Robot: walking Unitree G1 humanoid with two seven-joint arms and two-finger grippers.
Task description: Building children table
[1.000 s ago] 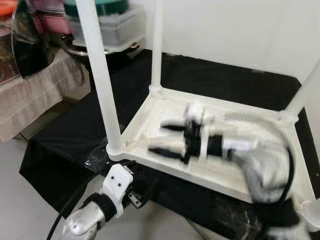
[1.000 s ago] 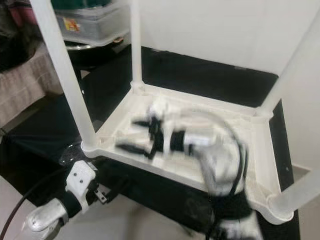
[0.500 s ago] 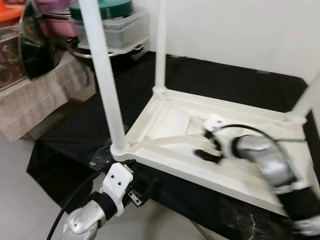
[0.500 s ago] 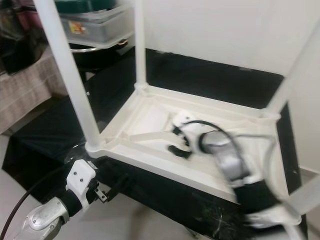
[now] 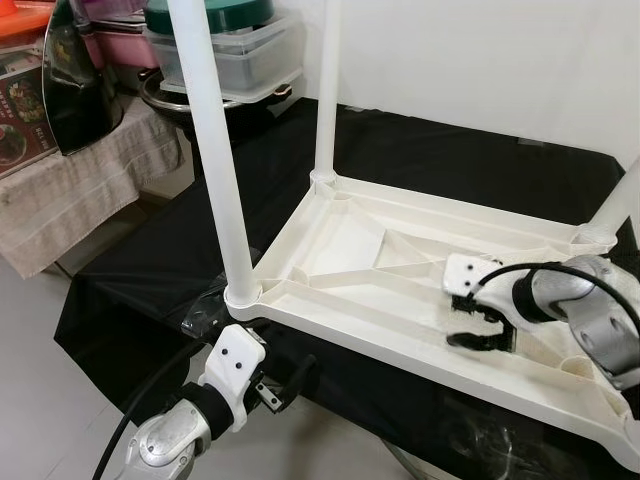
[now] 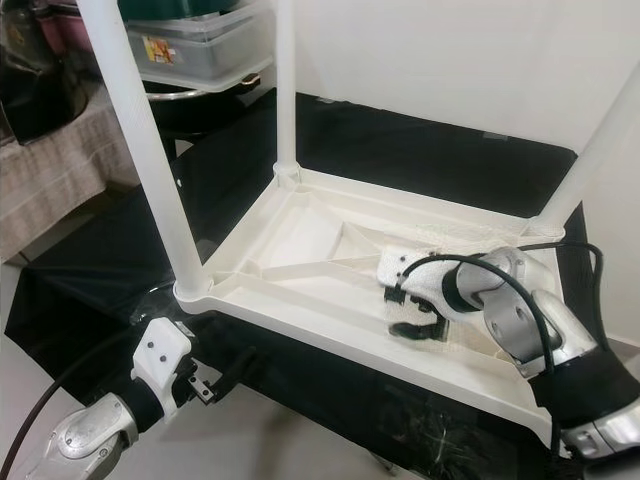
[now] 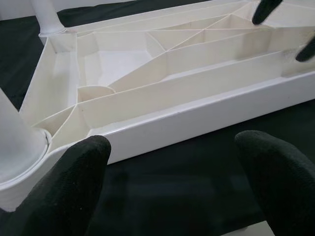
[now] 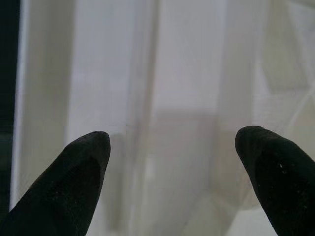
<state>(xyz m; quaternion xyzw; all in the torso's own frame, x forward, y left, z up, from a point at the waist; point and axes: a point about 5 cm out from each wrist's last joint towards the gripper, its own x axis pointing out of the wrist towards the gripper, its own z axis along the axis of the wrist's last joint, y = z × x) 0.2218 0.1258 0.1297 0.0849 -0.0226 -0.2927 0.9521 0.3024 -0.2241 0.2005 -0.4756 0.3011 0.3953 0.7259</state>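
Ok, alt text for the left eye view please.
An upturned white plastic children's table lies on a black-covered surface, legs pointing up. The right gripper, open, reaches into its ribbed underside; the left gripper waits below the near edge.

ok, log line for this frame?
right hand: open, over upturned white plastic table | left hand: open, idle beside table's near edge | legs: four up

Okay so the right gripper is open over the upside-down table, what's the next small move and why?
Probably lower the open right gripper onto the rib just beneath it and close. The white table lies upside down on the black cloth with legs already standing at its corners, and the fingers hover over the ribbed underside holding nothing. The left gripper waits open below the near edge.
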